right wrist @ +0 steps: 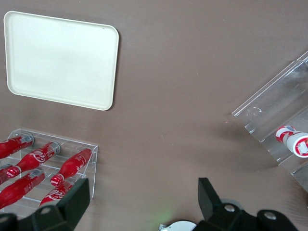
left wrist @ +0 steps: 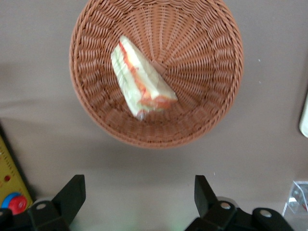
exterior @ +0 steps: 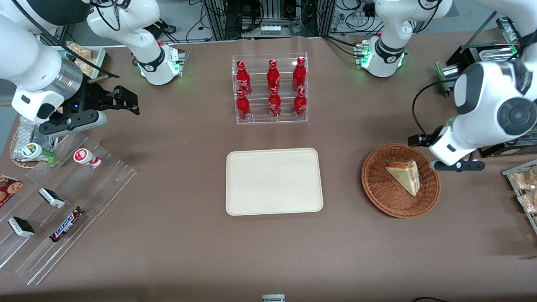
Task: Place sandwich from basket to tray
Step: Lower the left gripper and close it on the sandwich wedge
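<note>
The sandwich [exterior: 405, 176] [left wrist: 142, 84], a pale bread wedge with red, orange and green layers, lies in the round reddish-brown wicker basket [exterior: 377, 188] [left wrist: 207, 110]. The cream tray [exterior: 272, 180] [right wrist: 57, 57] sits flat and bare at the table's middle, beside the basket toward the parked arm's end. My left gripper [exterior: 457, 166] [left wrist: 139, 192] hovers above the table just outside the basket's rim, toward the working arm's end. Its fingers [left wrist: 72, 192] stand wide apart, open, with only bare table between them.
A clear rack of red bottles [exterior: 270, 90] stands farther from the camera than the tray. A clear stepped rack with snacks [exterior: 63, 201] lies toward the parked arm's end. Packaged pastries [exterior: 524, 184] and a dark box [exterior: 507, 149] sit near the working arm.
</note>
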### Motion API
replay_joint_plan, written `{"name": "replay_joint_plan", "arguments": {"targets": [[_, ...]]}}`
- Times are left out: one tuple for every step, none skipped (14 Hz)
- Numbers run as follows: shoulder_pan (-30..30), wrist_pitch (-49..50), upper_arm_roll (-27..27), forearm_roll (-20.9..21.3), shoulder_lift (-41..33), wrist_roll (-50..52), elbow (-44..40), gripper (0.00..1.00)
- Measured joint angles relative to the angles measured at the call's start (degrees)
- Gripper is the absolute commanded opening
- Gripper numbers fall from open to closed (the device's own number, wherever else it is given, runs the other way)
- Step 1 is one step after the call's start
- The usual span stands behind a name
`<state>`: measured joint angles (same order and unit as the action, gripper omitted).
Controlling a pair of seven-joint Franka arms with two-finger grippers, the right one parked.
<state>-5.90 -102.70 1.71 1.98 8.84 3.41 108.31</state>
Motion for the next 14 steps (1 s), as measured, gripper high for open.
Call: {"name": "replay_joint_plan", "arguments": {"targets": [[0.0,-1.2,0.1,0.0,1.4,0.5,0.0,1.0],[0.1,-2.6,0.3,0.0,2.7,2.2,0.1,1.0],[0.1,-4.3,0.4,0.0,3.9,5.1,0.1,1.0],[0.1,-6.3,0.5,0.0,4.7,9.0,0.3,1.0],[0.1,-8.5,0.5,0.0,5.2,13.1,0.9,1.0],[0.2,-11.2,0.5,0.0,5.3,17.5,2.0,1.0],[0.2,-14.1,0.5,0.0,5.3,21.7,3.6,1.0],[0.2,-17.0,0.5,0.0,5.2,25.7,5.4,1.0],[0.2,-20.2,0.5,0.0,5.1,29.5,7.3,1.0],[0.2,-23.1,0.5,0.0,5.0,32.5,9.2,1.0],[0.2,-26.0,0.5,0.0,4.8,35.2,11.1,1.0],[0.2,-28.3,0.5,0.0,4.7,37.1,12.9,1.0],[0.2,-30.0,0.6,0.0,4.4,38.6,14.3,1.0],[0.2,-31.2,0.7,0.0,4.3,40.0,15.5,1.0]]}}
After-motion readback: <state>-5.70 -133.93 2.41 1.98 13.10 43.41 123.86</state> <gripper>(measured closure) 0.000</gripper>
